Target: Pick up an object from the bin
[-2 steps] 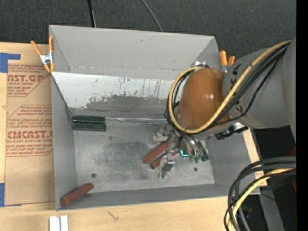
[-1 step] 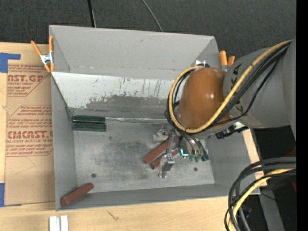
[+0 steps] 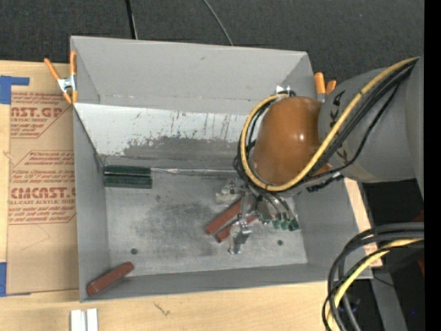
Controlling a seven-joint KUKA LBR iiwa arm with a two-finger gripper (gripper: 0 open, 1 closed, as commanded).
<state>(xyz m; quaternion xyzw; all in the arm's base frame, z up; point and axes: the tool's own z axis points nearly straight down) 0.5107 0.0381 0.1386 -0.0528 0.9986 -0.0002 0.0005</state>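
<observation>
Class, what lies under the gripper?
A reddish-brown stick lies slanted under the gripper; its upper-right end is covered by the arm, and a second such stick shows beside it.

block [image 3: 127, 178] back-left, stick [image 3: 110, 278] front-left in bin [image 3: 186, 67]

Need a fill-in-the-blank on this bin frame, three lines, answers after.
1. The block at the bin's back wall is dark ____.
2. Two reddish-brown sticks lie right by the gripper; the bin holds ____ such sticks.
3. The other stick lies in the view's lower-____ corner of the bin.
Missing: green; three; left.
</observation>
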